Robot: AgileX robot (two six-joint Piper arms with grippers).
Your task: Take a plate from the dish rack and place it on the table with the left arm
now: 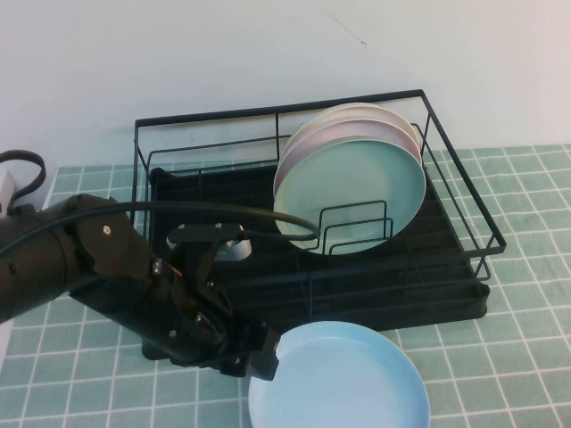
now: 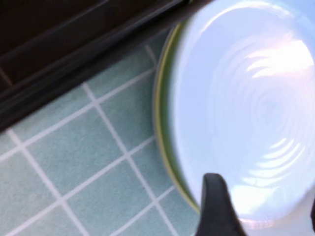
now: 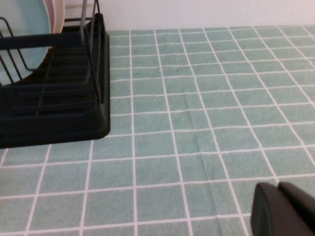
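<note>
The light sky-blue plate lies flat on the tiled table, just in front of the dish rack. My left gripper is at the plate's left rim, with the left arm low in front of the rack. In the left wrist view the plate fills the right part of the frame, with a yellow-green edge along one side. My left gripper has its fingers apart over the plate's face, holding nothing. My right gripper is shut and empty above bare tiles, out of the high view.
A mint-green plate and pinkish plates behind it stand upright in the rack. The rack's corner shows in the right wrist view. A white wall is behind the table.
</note>
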